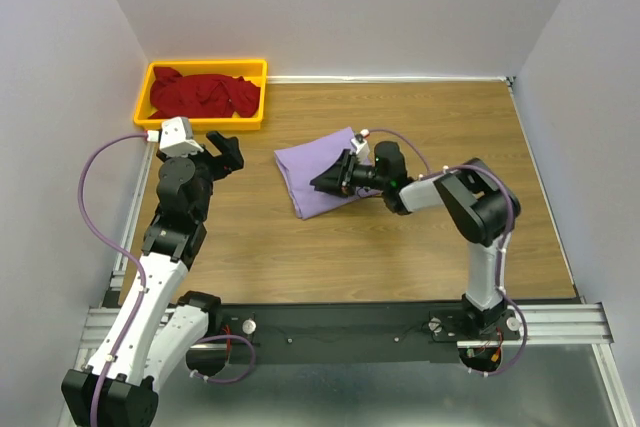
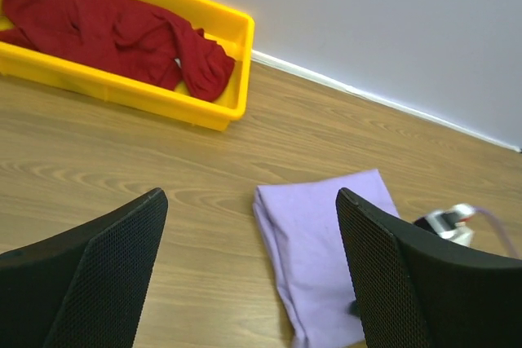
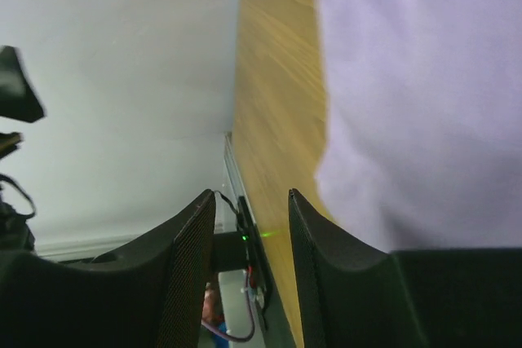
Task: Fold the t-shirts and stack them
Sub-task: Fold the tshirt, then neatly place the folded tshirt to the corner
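Note:
A folded lavender t-shirt (image 1: 312, 169) lies flat mid-table; it also shows in the left wrist view (image 2: 322, 234) and the right wrist view (image 3: 424, 95). A crumpled red t-shirt (image 1: 205, 93) fills the yellow bin (image 1: 200, 124) at the back left, and both show in the left wrist view, shirt (image 2: 106, 22) and bin (image 2: 163, 99). My left gripper (image 1: 226, 152) is open and empty, in front of the bin and left of the lavender shirt. My right gripper (image 1: 334, 180) lies on its side low over the lavender shirt's near right part, jaws partly open, nothing between them (image 3: 251, 201).
Grey walls close the table on the left, back and right. Bare wood lies between the bin and the lavender shirt and along the near edge. The aluminium rail (image 1: 350, 319) with both arm bases runs along the front.

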`<state>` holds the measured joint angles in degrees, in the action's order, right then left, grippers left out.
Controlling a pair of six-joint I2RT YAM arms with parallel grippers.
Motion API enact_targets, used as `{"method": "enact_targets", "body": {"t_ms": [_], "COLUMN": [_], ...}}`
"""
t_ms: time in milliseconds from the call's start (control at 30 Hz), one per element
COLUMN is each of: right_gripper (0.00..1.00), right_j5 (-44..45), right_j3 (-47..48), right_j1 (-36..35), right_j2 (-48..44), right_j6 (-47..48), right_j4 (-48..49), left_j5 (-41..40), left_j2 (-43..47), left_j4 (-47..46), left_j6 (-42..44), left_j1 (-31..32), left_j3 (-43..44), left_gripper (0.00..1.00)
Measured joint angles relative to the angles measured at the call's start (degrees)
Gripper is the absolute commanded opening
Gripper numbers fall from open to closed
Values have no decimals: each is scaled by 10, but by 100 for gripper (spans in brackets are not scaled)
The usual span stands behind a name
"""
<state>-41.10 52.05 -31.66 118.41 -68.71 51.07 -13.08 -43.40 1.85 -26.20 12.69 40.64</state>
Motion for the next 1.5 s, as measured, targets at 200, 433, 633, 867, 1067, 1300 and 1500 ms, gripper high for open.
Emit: {"method": "enact_targets", "body": {"t_ms": [200,433,633,867,1067,1300,1500], "right_gripper": [49,49,49,56,63,59,55], "right_j5": [17,26,20,107,251,300,267], "right_j3": [18,-5,-8,115,168,184,211], "right_j1": [30,48,54,73,96,122,129], "right_j2": [-74,17,6,-84,-165,-141,-84], "right_j6": [49,63,87,290,447,555,604], "right_j4": [-40,-58,-73,-394,-563,-659,-683], "left_j5": [-19,-21,-23,-28,-28,-28,-27], "left_j2": [0,-7,-11,-12,-15,-16,-16], "left_j4": [-22,-28,-31,-31,-31,-32,-35], "left_j6": [39,56,66,71,72,73,74], "left_j1": [0,0,0,0,0,0,1], "left_j3": [-16,-32,-32,-32,-32,-32,-32], "left_gripper": [93,93,93,93,93,93,93]}}
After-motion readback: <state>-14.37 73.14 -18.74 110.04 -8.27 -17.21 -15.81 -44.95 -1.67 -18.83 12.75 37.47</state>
